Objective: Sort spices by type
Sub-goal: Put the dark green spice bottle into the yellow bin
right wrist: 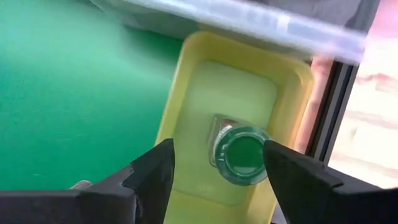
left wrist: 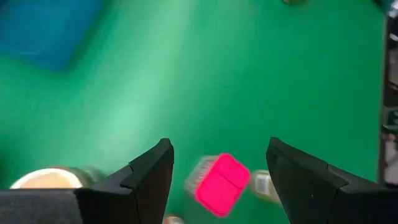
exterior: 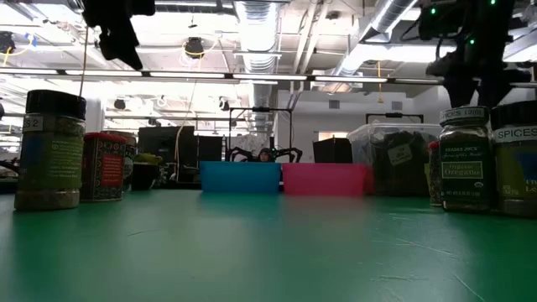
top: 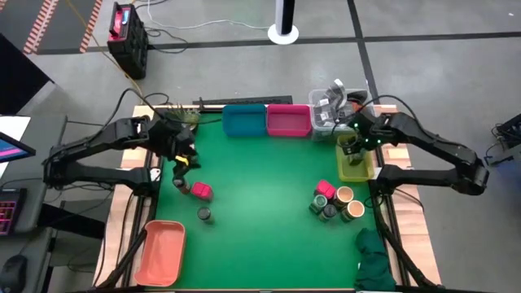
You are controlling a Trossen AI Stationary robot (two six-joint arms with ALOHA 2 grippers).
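Green mat table [top: 260, 195]: blue bin [top: 244, 120], pink bin [top: 288, 120] and clear tub [top: 326, 110] along the far edge, yellow tray [top: 356, 167] under the right gripper [top: 352, 146], orange tray [top: 160, 251] at the near left corner, magenta pack [top: 201, 191] just below the left gripper [top: 181, 169], jar cluster [top: 335, 202] near the yellow tray.

Motion blur smears the pink pack [left wrist: 222, 185] below the left pincer [left wrist: 217, 163]; a tan-topped jar [left wrist: 46, 179] is partly hidden by the gripper.

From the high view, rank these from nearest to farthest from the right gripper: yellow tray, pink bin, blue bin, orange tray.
Right gripper hangs over the table's right edge.
1. Yellow tray, directly under it.
2. Pink bin, back edge, centre.
3. Blue bin, back edge, further left.
4. Orange tray, front-left corner.
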